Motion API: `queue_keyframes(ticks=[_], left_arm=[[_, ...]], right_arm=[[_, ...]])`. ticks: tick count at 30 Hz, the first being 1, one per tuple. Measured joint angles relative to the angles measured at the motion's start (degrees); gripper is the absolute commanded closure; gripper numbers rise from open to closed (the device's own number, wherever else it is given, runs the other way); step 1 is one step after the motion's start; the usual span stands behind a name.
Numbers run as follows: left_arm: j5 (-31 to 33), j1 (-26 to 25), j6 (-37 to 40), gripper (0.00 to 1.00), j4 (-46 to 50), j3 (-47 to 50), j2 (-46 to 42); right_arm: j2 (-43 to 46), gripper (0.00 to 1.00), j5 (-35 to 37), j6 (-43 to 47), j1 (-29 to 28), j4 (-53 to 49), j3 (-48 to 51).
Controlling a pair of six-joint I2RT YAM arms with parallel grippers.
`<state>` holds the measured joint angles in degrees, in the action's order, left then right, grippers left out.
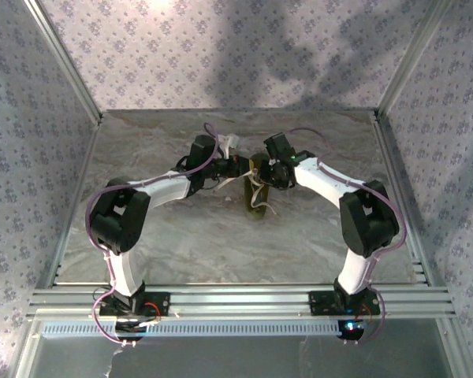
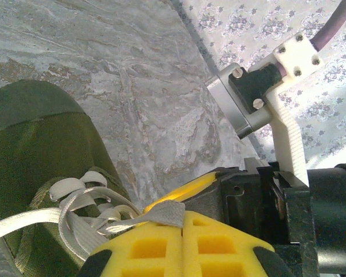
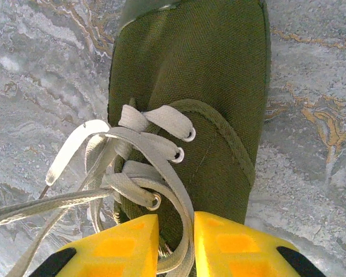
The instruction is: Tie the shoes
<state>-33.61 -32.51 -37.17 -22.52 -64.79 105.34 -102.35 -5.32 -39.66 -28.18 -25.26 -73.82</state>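
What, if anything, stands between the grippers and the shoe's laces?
Nothing visible. The left gripper is shut on a lace end, and the laces run between the pads of the right gripper, over the shoe.

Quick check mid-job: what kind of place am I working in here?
Looks like a small test booth, probably a lab cell: patterned walls on three sides, metal frame posts at the corners, and a marble-look tabletop edged by a mounting rail.
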Motion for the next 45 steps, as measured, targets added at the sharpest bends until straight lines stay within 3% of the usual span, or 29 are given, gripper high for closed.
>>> queue_keyframes(ticks=[9, 25, 33, 39, 45], left_arm=[[0.0, 0.0, -0.02, 1.0, 0.0, 0.0, 0.0], [0.0, 0.48, 0.0, 1.0, 0.0, 0.02, 0.0], [0.0, 1.31, 0.0, 1.0, -0.09, 0.61, 0.0], [-0.9, 1.4, 0.0, 1.0, -0.17, 1.05, 0.11], [-1.95, 1.4, -0.17, 1.0, -0.44, 1.16, 0.55]], right_arm=[[-0.96, 0.77, 0.0, 0.0, 0.0, -0.48, -0.98], [-1.03, 0.95, 0.39, 0.72, -0.17, -3.04, -1.73], [2.75, 0.96, -4.55, 2.51, 2.51, -1.53, 0.22], [2.82, 0.86, -8.59, 6.25, 4.79, -0.98, 1.14], [0.33, 0.72, -7.61, 9.42, 4.07, -3.3, 0.07]])
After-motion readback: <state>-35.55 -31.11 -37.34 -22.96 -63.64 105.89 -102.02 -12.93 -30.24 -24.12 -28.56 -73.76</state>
